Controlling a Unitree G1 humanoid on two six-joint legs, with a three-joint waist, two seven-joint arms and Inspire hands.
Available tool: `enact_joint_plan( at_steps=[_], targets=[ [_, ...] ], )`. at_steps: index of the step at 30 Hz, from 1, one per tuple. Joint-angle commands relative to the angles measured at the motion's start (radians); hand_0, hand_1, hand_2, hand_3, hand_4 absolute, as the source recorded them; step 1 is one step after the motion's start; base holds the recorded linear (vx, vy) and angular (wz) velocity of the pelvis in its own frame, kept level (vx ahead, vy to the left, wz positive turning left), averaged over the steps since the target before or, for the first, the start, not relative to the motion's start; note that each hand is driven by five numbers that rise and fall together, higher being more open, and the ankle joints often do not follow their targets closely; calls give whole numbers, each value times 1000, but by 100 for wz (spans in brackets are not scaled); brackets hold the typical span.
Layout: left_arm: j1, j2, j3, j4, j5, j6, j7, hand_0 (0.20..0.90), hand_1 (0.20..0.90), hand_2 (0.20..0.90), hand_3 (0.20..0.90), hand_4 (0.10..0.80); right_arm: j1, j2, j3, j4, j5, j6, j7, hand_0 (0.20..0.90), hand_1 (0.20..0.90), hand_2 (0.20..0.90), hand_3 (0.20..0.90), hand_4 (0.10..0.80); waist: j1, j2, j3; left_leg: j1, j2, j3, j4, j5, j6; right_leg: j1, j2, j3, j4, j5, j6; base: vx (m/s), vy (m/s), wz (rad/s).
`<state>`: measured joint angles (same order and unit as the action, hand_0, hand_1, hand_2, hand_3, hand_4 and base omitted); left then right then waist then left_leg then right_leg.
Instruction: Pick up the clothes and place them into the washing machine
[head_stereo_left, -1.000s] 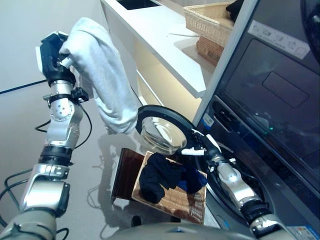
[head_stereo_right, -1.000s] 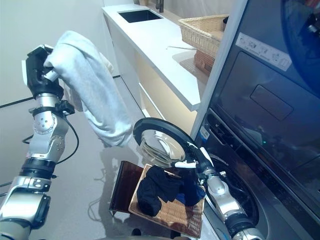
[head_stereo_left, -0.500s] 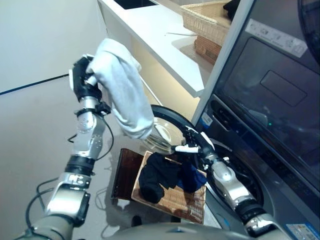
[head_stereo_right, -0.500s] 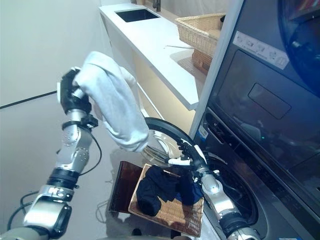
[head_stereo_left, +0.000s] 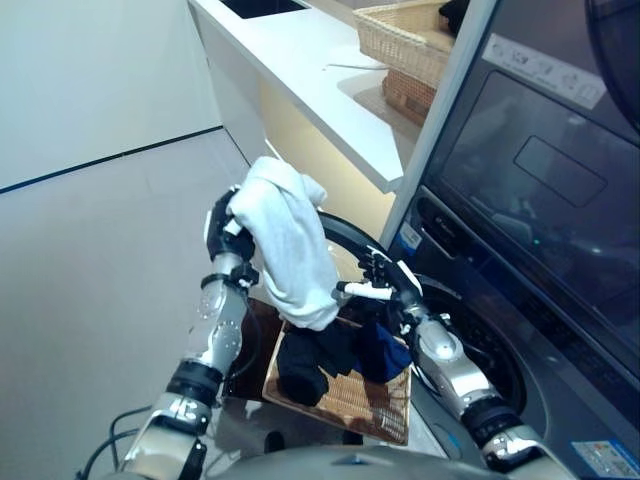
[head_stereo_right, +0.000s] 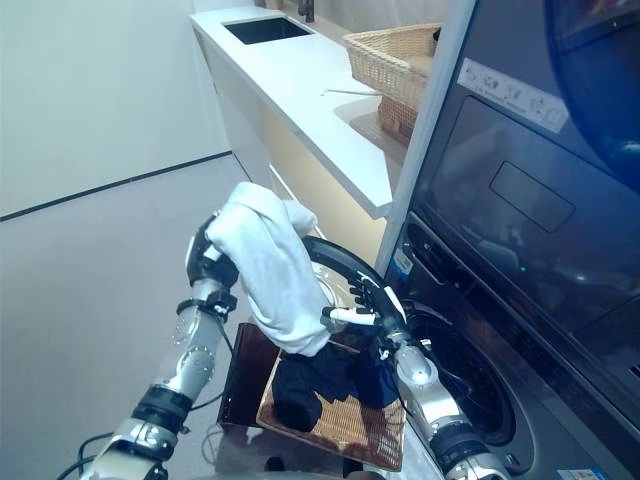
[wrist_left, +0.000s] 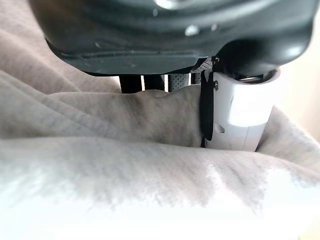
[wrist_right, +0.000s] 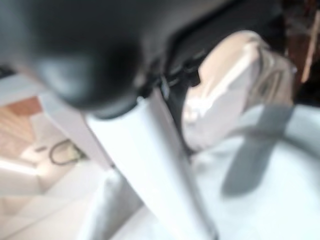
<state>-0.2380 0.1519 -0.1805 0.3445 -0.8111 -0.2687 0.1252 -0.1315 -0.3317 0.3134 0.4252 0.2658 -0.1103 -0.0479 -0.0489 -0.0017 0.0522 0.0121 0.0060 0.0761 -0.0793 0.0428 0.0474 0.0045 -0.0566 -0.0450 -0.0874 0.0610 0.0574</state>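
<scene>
Pale grey garment (head_stereo_left: 290, 250), limp, bunched in left robot hand (head_stereo_left: 224, 222), right robot hand (head_stereo_left: 392, 283) spread.

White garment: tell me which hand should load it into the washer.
Left. The left hand already grips the white garment, hanging beside the open door. The right hand holds no cloth, its fingers straight by the door rim.

Soft matt pale-grey fleecy cloth garment (head_stereo_left: 288, 245); coarse woven wicker tray (head_stereo_left: 345, 395) beneath it holds dark cloth clothes (head_stereo_left: 318, 355); glossy dark washing machine front (head_stereo_left: 540, 190); smooth white countertop (head_stereo_left: 300, 60).
</scene>
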Motion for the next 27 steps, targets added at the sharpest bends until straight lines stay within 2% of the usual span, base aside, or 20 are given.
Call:
enact_joint_plan(
  at_steps=[1, 10, 11, 14, 20, 27],
  targets=[
    [-118, -2, 7, -34, -59, -126, -113, 200, 200, 200, 200, 300, -103, 30, -32, -60, 37, -136, -30, 900, 900, 900, 900, 800, 5, -32, -117, -4, -5, -3, 54, -96, -42, 1, -29, -17, 27, -56, 31, 0, 0, 0],
    [-52, -48, -60, -64, -154, -93, -192, 200, 200, 200, 200, 300, -122, 45, -43, -35, 60, -142, -43, 900, 900, 900, 900, 800, 10, -35, -112, -7, -5, -7, 53, -94, -41, -1, -30, -22, 27, -54, 30, 0, -1, 1],
    [-40, -59, -87, -85, -185, -80, -222, 200, 200, 200, 200, 300, -129, 47, -35, -28, 97, -144, -22, 900, 900, 900, 900, 800, 12, -35, -110, -8, -5, -7, 55, -94, -41, -3, -29, -22, 28, -54, 30, 0, 0, 0],
    [-34, -63, -105, -92, -200, -70, -239, 200, 200, 200, 200, 300, -134, 49, -30, -11, 137, -144, 1, 900, 900, 900, 900, 800, 13, -35, -109, -9, -6, -9, 55, -93, -40, -3, -29, -24, 28, -54, 30, 0, 0, 0],
    [-55, -50, -140, -143, -231, -56, -277, 200, 200, 200, 200, 300, -151, 35, -6, 38, 212, -135, 68, 900, 900, 900, 900, 800, 13, -34, -113, -7, -5, -11, 51, -92, -42, -2, -29, -24, 27, -55, 29, 4, -3, 2],
    [-116, -22, -132, -125, -193, -63, -274, 200, 200, 200, 200, 300, -160, 20, 33, 54, 252, -121, 144, 900, 900, 900, 900, 800, 12, -34, -118, -1, -4, -12, 47, -91, -45, 3, -28, -25, 26, -55, 28, 0, 0, 0]
  ],
)
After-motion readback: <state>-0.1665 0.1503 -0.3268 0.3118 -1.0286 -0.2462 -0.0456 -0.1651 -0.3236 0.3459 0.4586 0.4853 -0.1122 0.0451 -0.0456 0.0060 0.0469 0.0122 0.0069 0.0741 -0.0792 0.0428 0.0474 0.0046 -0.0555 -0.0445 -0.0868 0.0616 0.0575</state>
